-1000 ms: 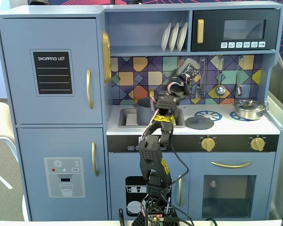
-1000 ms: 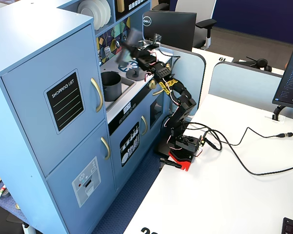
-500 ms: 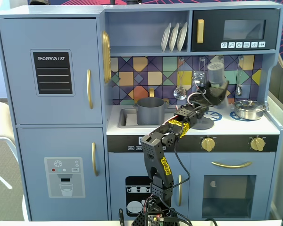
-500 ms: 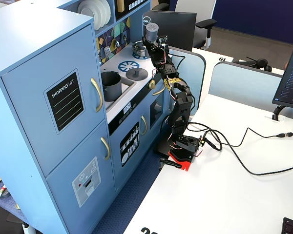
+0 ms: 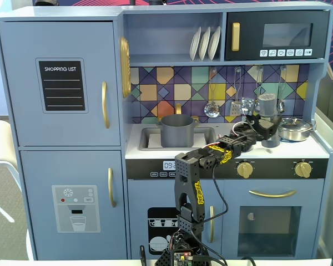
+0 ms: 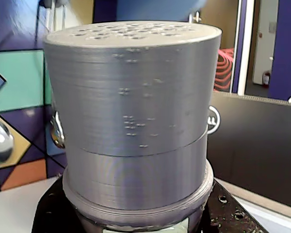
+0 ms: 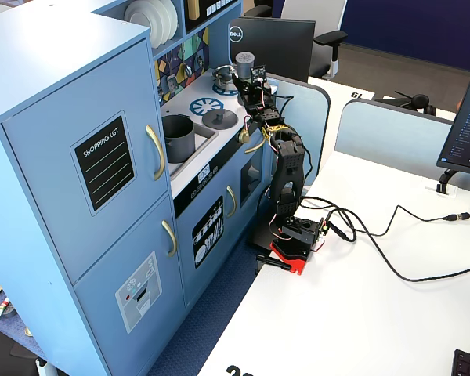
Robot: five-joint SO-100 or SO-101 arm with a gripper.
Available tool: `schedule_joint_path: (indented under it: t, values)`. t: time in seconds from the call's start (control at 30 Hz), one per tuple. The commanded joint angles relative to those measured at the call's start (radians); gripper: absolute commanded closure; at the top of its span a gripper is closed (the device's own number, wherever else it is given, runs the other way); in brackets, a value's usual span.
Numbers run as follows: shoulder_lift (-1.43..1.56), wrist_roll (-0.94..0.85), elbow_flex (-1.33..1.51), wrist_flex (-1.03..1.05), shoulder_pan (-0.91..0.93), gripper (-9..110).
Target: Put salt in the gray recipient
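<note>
My gripper (image 5: 265, 128) sits at the right of centre in a fixed view, closed around the salt (image 5: 266, 113), which stands upright in its grasp with the perforated cap on top. In the wrist view the salt (image 6: 136, 121) fills almost the whole frame, seated in the black jaw base along the bottom edge, though I judge the hold to be around the middle of the body; how hard the fingers are pressing I cannot tell. In the other fixed view the gripper (image 7: 249, 82) and shaker show in the upper middle, over the far end of the toy kitchen's white counter (image 5: 316, 147).

The gray recipient (image 5: 177, 130) sits in the sink recess at the centre of the first fixed view, well apart from the gripper and to its left. The salt is therefore at the opposite end of the counter from the pot, where it has already been tipped, just beside the shiny steel pan (image 5: 295, 129) at the right edge.

What worries me from here: a mid-body grip on a tall shaker leaves both ends unsupported, so a quick move while setting it down could let it tilt or slip in the jaws. The hanging utensils (image 5: 212, 108) on the tiled backsplash and the pan are close enough to clip on that move. If the shaker is lowered at this spot, it is just being put back after the tipping over the pot.
</note>
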Motion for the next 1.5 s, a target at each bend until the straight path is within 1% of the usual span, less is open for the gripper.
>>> schedule_joint_path:
  t: [0.0,0.27,0.67,1.3,1.4,1.43,1.47]
  values:
    - [0.009,-0.008,-0.031,-0.018,0.015,101]
    - [0.014,0.028,-0.038,0.080,0.008,101]
    - [0.003,0.029,-0.032,0.137,-0.006,101]
    - [-0.061,0.069,-0.074,0.107,-0.029,101]
    - [-0.060,0.064,-0.072,0.118,-0.025,99]
    - [-0.055,0.058,-0.071,0.129,-0.021,96]
    - [-0.051,0.052,-0.064,0.138,-0.018,90]
